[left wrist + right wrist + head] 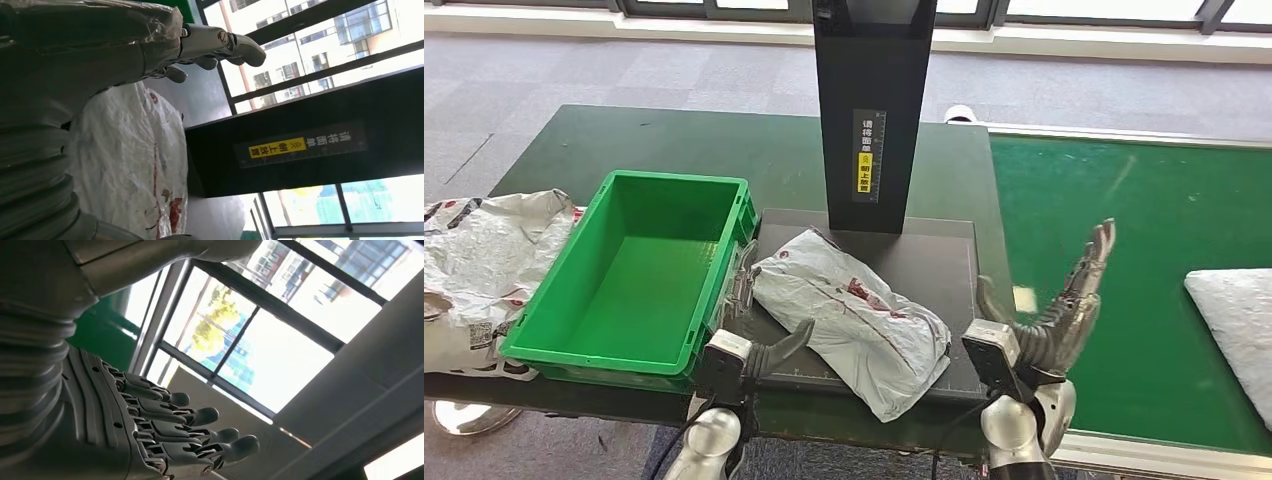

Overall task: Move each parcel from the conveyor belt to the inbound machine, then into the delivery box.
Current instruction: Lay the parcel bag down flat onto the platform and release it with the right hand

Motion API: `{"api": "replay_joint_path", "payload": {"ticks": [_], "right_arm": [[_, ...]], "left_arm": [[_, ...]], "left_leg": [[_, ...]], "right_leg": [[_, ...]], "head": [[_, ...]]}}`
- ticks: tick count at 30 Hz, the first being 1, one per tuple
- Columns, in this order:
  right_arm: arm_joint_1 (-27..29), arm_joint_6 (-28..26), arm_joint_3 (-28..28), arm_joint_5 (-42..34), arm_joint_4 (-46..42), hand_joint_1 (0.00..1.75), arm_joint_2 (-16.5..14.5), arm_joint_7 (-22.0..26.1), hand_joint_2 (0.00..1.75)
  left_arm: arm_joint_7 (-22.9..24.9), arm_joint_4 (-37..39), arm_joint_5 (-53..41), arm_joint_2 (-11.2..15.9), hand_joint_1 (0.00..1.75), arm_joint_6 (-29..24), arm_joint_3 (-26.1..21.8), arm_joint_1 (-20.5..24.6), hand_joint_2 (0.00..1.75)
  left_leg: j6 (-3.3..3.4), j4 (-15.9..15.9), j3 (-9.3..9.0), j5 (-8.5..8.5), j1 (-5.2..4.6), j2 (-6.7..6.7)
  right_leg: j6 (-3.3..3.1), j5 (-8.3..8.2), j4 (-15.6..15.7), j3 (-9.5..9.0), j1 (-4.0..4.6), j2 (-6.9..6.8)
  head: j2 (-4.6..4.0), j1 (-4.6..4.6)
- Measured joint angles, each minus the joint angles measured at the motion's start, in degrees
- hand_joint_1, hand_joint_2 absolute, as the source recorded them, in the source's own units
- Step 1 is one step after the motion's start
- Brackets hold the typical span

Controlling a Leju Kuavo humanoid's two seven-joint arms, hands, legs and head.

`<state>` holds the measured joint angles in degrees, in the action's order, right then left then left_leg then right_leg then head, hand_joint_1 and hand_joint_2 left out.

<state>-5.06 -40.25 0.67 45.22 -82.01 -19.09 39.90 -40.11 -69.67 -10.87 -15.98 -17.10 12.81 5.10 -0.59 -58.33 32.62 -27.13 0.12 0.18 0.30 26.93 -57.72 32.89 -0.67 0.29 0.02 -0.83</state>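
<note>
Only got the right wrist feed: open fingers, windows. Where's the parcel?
Observer: The grey parcel lies on the inbound machine's black platform, in front of its upright column.
Operator: Left hand on it?
Observer: It sits at the parcel's near-left end with fingers apart. I cannot tell if it touches.
Operator: Box ready?
Observer: The green box stands just left of the platform, with nothing inside.
</note>
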Motion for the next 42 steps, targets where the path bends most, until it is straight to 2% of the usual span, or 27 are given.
{"api": "replay_joint_path", "payload": {"ticks": [8, 23, 27, 30, 34, 38, 42], "right_arm": [[1.4, 0.0, 0.6, -0.8, -9.0, 0.0, 0.2, 0.1, 1.75], [2.2, 0.0, 0.8, -0.9, -11.4, 0.0, 0.3, 0.1, 1.75], [2.6, 0.0, 0.8, -3.5, -13.8, 0.0, 0.3, 0.1, 1.75], [3.2, 0.0, 0.9, -5.6, -18.0, 0.0, 0.3, 0.1, 1.75], [3.9, 0.0, 0.9, -6.3, -22.4, 0.0, 0.3, 0.1, 1.75], [4.2, 0.1, 0.9, -6.6, -24.3, 0.0, 0.3, 0.1, 1.75], [4.2, 0.1, 0.9, -6.9, -24.4, 0.0, 0.3, 0.1, 1.75]], "left_arm": [[0.0, 3.1, -0.6, 0.0, 0.0, -0.4, 0.2, 0.5, 1.75], [0.0, 5.1, -0.7, -0.1, 0.0, -0.4, 0.3, 1.1, 1.75], [0.4, 8.3, -5.2, -0.2, 0.0, -2.4, 0.7, 2.9, 1.75], [4.5, 16.6, -14.2, -0.9, 0.0, -7.7, 1.6, 7.5, 1.75], [14.8, 28.2, -27.8, -2.4, 0.0, -15.5, 4.4, 13.2, 1.75], [21.1, 36.4, -34.4, -3.6, 0.0, -16.2, 7.8, 16.5, 1.75], [24.4, 40.2, -36.6, -4.2, 0.0, -16.2, 10.8, 18.5, 1.75]], "left_leg": [[0.0, 0.0, -0.04, 0.0, 0.02, 0.1], [0.0, 0.0, -0.04, 0.0, 0.02, 0.14], [0.01, 0.0, -0.04, 0.01, 0.02, 0.05], [0.01, 0.0, -0.03, 0.01, 0.01, -0.02], [0.02, 0.0, -0.04, 0.01, -0.02, 0.06], [0.04, 0.0, -0.04, 0.0, -0.04, 0.03], [0.04, 0.0, -0.04, -0.01, -0.04, -0.05]], "right_leg": [[0.0, -0.01, 0.0, 0.01, 0.01, 0.08], [0.01, -0.01, 0.0, 0.01, 0.01, 0.13], [0.01, -0.01, 0.0, 0.0, 0.01, 0.05], [0.03, -0.03, 0.0, -0.06, -0.01, -0.02], [0.09, -0.07, 0.0, -0.06, -0.05, 0.06], [0.11, -0.08, 0.0, -0.06, -0.07, 0.04], [0.11, -0.06, 0.0, -0.13, -0.07, -0.01]], "head": [[0.0, 0.0], [0.0, 0.0], [0.0, 0.0], [0.0, 0.0], [0.0, 0.0], [0.0, 0.0], [0.0, 0.0]]}}
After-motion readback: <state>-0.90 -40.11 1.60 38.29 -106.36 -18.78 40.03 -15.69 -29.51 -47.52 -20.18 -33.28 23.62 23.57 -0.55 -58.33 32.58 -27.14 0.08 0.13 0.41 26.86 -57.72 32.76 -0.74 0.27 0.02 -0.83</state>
